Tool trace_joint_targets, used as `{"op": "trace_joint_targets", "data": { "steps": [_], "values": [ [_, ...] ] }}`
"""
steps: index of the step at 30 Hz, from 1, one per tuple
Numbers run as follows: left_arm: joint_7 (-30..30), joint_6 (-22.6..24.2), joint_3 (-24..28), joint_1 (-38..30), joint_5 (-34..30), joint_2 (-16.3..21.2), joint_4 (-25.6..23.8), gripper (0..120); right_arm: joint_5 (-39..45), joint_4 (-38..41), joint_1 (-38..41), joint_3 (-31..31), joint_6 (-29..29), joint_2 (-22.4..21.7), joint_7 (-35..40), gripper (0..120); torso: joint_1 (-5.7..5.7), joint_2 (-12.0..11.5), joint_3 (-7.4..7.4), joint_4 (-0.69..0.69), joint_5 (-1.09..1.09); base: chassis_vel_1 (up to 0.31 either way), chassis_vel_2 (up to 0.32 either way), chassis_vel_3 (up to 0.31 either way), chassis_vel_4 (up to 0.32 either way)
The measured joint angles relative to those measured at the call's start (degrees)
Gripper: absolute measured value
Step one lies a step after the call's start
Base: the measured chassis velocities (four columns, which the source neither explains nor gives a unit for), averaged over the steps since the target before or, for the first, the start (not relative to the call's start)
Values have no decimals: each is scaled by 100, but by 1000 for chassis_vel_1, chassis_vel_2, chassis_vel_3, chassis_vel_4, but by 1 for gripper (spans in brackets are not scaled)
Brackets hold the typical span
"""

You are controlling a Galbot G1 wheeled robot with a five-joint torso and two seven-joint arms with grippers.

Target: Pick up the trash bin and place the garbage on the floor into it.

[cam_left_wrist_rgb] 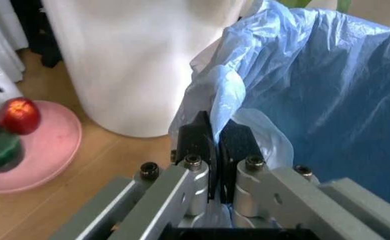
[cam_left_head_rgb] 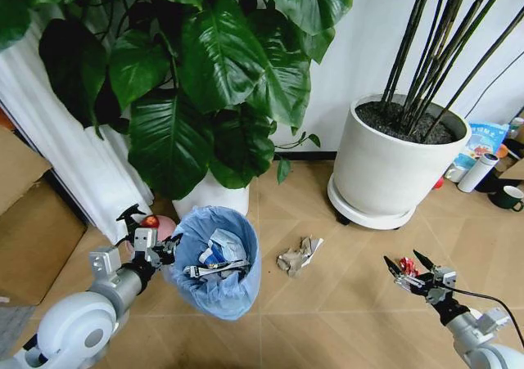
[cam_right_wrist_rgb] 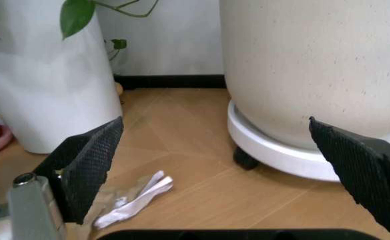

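The left gripper (cam_left_head_rgb: pixel 152 253) pinches the rim at nine o'clock of the small round trash bin lined with crinkled light-blue plastic (cam_left_head_rgb: pixel 214 260). Crumpled whitish paper garbage (cam_left_head_rgb: pixel 298 254), light and soft, lies at the bin's three o'clock. The right gripper (cam_left_head_rgb: pixel 410 265) hangs spread.

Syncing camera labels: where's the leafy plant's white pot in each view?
Head view: white pot at centre, under the leaves, just behind the trash bin.
Left wrist view: the pot stands beyond the left pincer, which is shut on the bin's blue liner.
Right wrist view: the pot stands past the open right pincer, across from the large speckled pot.
Shared landmark: the floor at its base.
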Motion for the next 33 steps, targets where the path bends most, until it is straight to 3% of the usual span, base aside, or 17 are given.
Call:
{"op": "trace_joint_targets", "data": {
  "steps": [10,16,19,23,27,29,33],
  "values": [
    [-1,0,3,3,0,7,-5,0,-303,-102,42,-77,154,-93,-276,100,0,0,0,-1,2,-134,17,131,-17],
    [-8,0,3,5,-15,35,-52,0,-1098,-502,375,-419,424,-268,-624,100,0,0,0,-1,3,-12,6,19,-5],
    [-16,3,4,1,-46,80,-88,0,-2121,-1022,963,-790,761,-445,-951,100,0,0,-1,0,1,0,0,0,0],
    [-26,13,61,-75,-96,113,-77,0,-2847,-1504,1614,-1260,960,-562,-1173,100,0,0,0,2,7,0,0,0,0],
    [-26,20,160,-152,-120,155,-6,0,-3193,-1985,2241,-1710,950,-623,-1496,100,0,0,0,-1,-2,0,0,0,0],
    [-13,22,163,-141,-100,163,24,0,-3396,-2472,2901,-2224,999,-634,-1781,100,0,0,0,0,9,0,0,0,0],
    [-9,22,164,-171,-65,108,75,0,-3893,-2915,3701,-2734,1205,-550,-2303,100,0,0,0,0,-1,0,0,0,0]
  ]
}}
